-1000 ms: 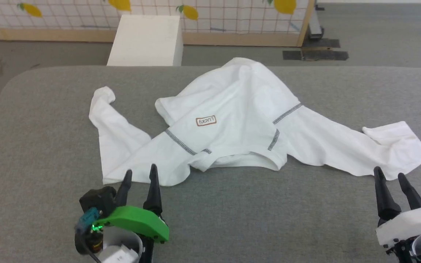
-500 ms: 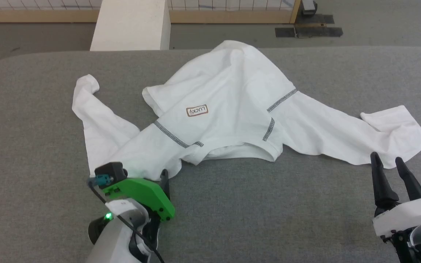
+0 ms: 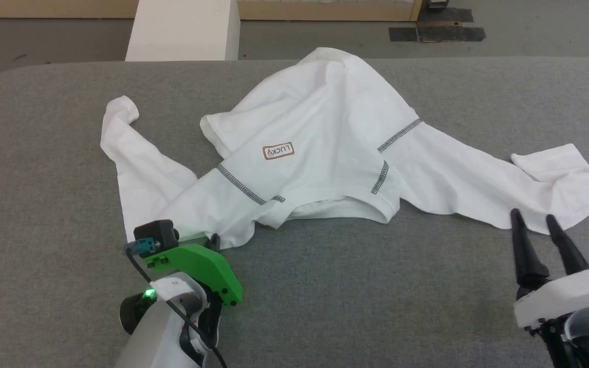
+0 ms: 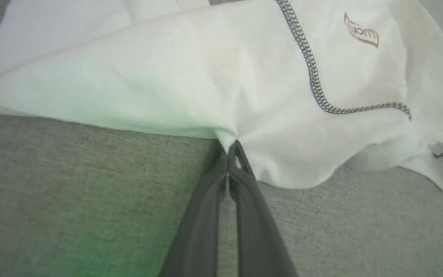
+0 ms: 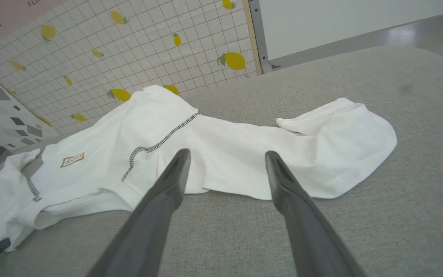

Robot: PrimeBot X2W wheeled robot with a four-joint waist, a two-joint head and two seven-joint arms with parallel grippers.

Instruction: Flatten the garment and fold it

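The shirt (image 3: 325, 138) is spread, rumpled, across the middle of the grey bench (image 3: 376, 286), chest patch (image 3: 278, 151) facing up and the collar turned toward the robot. One sleeve (image 3: 131, 168) is bent back on the left, and the other (image 3: 555, 179) is stretched out to the right with its cuff folded over.

The left hand (image 4: 230, 154) is seen clenched on the near edge of the shirt, just below the left shoulder seam. In the left wrist view the two dark fingers are pressed together and the cloth is puckered at their tips. In the head view the left arm is angled up from the lower left, with the wrist tipped down toward the bench, so most of the fingers are hidden under the green cover (image 3: 197, 263).

The right hand (image 3: 533, 217) is held released at the lower right, its fingers parted and pointed forward at the near edge of the right sleeve. Nothing is gripped between them. The tips are not touching the cloth.

A white box (image 3: 182, 30) is seen on the floor beyond the far edge of the bench.
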